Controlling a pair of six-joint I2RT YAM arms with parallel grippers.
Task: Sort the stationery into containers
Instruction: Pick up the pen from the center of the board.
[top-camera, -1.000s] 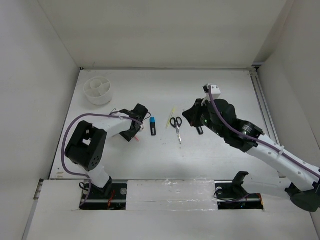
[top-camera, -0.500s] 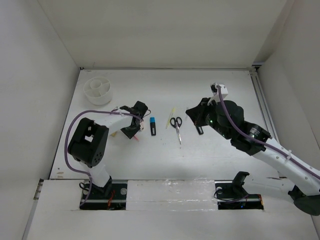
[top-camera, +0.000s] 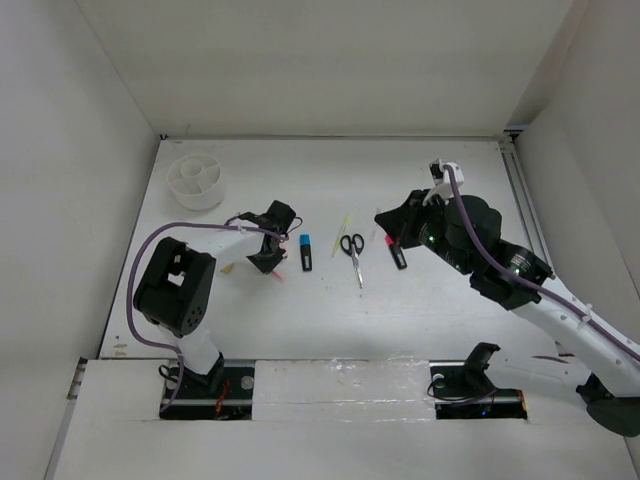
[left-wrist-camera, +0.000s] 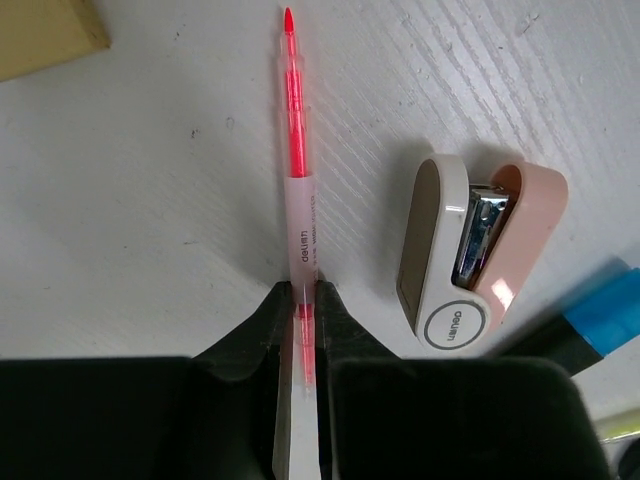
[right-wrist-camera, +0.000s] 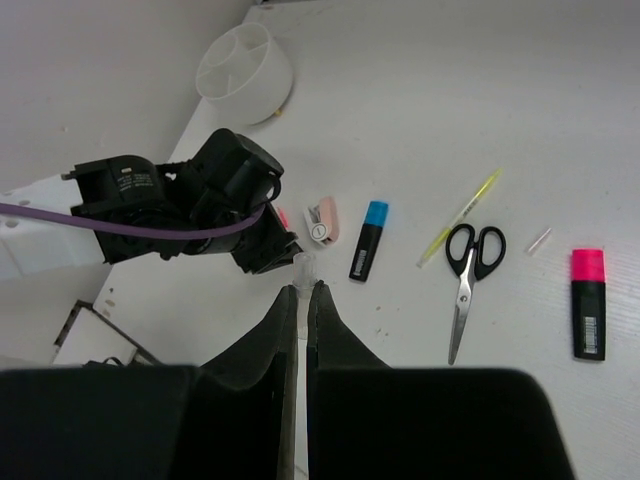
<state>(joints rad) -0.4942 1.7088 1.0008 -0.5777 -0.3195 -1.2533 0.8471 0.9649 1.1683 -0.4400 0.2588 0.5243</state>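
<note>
Two end effectors worked over a white counter (top-camera: 450, 180), seen from overhead and from each wrist. The left end effector (left-wrist-camera: 298, 300) was closed on the pink pen (left-wrist-camera: 293, 120), its fingers pinching the clear barrel near one end. The pen lay flat on the counter, its pink tip pointing to 12 o'clock in the left wrist view. A white-and-pink mini stapler (left-wrist-camera: 470, 250) lay just beside the pen at 3 o'clock, apart from it. A tan eraser (left-wrist-camera: 45, 30) showed at the 11 o'clock corner.

The right end effector (right-wrist-camera: 303, 290) hung above the counter, its fingers drawn to a narrow slit around a slender translucent item (right-wrist-camera: 303, 263).

From overhead, the blue-capped marker (top-camera: 306, 251), pale-yellow stick (top-camera: 345, 230), black-handled scissors (top-camera: 353, 250) and pink-capped marker (top-camera: 399, 257) lay in a loose row at the counter's middle. The round divided cup (top-camera: 200, 200) stood at 10 o'clock, well apart from them.
</note>
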